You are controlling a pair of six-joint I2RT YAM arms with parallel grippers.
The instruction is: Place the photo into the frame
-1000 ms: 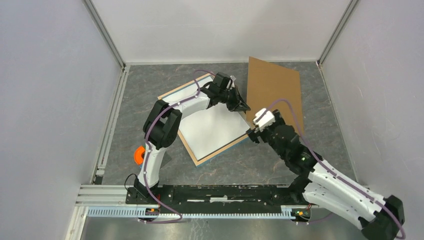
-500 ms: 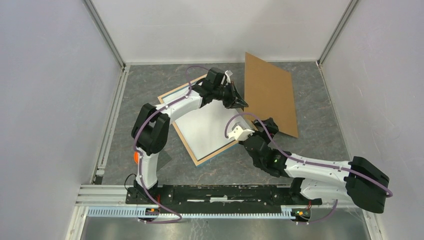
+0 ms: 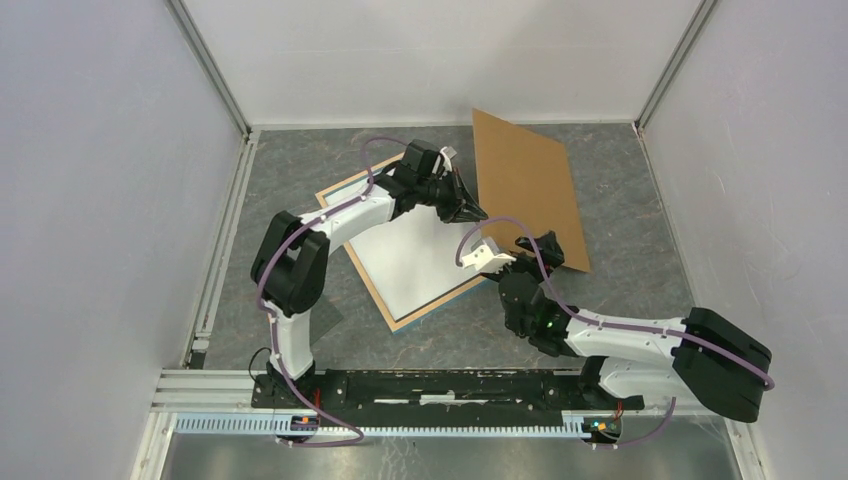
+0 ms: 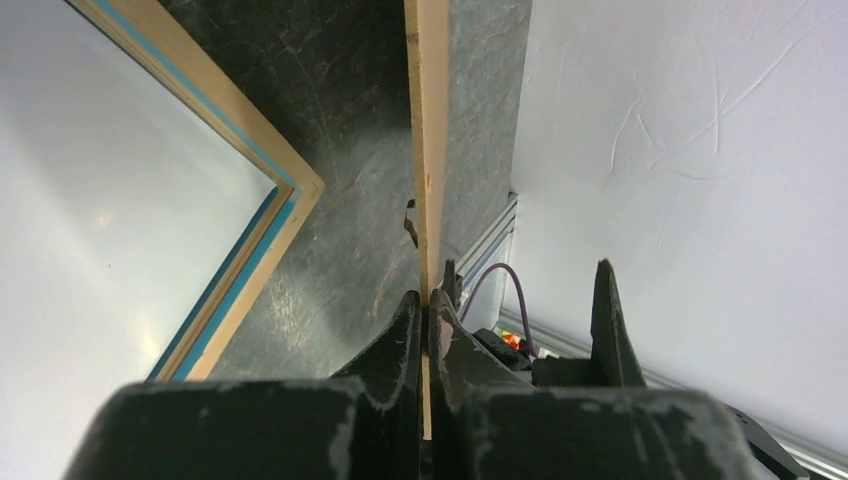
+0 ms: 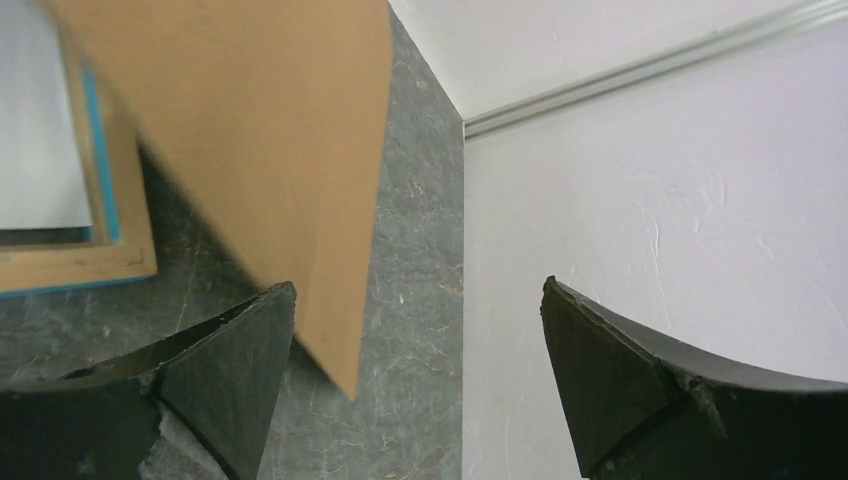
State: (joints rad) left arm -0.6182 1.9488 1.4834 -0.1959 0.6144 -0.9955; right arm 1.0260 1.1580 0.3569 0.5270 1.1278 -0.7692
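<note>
The frame lies flat on the grey table, its light wood rim with a blue line showing in the left wrist view. The photo lies inside it, plain white side up. My left gripper is shut on the near-left edge of a brown cardboard backing board, which tilts up beside the frame's right side. From the left wrist the board shows edge-on between the shut jaws. My right gripper stands open by the board's near corner, with nothing between its fingers.
White enclosure walls stand close behind and on both sides. A metal rail runs along the near edge with both arm bases on it. The right arm lies low across the table's right front.
The left gripper has carried the backing board leftward, toward the frame. The right gripper has turned beside the board's near corner.
</note>
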